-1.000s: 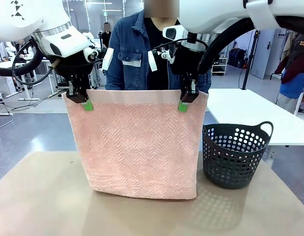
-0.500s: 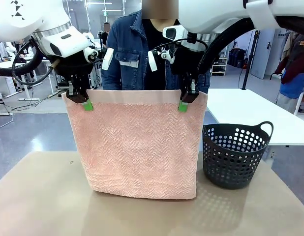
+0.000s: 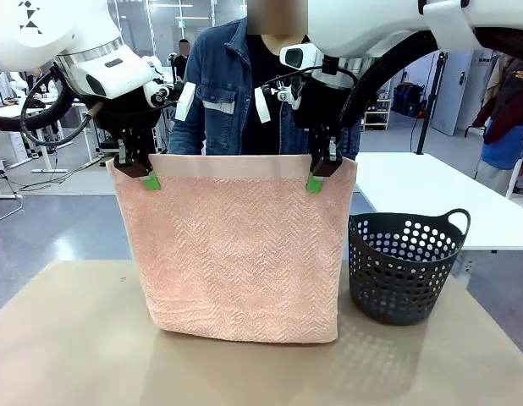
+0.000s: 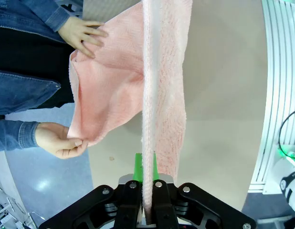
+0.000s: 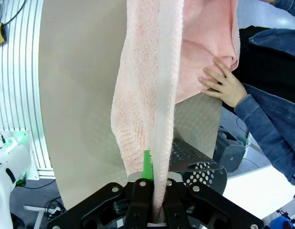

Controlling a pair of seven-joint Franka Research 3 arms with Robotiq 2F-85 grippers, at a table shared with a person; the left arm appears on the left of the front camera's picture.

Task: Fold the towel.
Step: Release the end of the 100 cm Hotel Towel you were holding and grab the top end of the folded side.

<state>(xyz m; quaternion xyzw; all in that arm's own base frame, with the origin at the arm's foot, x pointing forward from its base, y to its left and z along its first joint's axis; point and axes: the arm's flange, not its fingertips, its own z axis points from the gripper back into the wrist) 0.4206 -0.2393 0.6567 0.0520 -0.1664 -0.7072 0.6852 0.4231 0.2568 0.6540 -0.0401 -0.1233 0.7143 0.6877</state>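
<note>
So the left gripper (image 3: 149, 178) and right gripper (image 3: 316, 179) are both pinched tight on the towel (image 3: 236, 254), which hangs curtain-style over the middle of the table (image 3: 67, 338), bottom edge touching it. The person's hands (image 4: 81, 36) hold the far end, so I'd guess the fold's barely started, nothing laid flat yet.

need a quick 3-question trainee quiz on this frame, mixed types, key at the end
1. True or false: the left gripper and the right gripper are both shut on the top edge of the towel.
2. Where does the black basket stand? A) on the table, to the robot's right of the towel; B) on the table, to the robot's left of the towel; C) on the floor behind the person.
3. Fill in: in the left wrist view, the towel's far corner is pinched by the ___.
Key: 1 true; 2 A; 3 person's hand.
</note>
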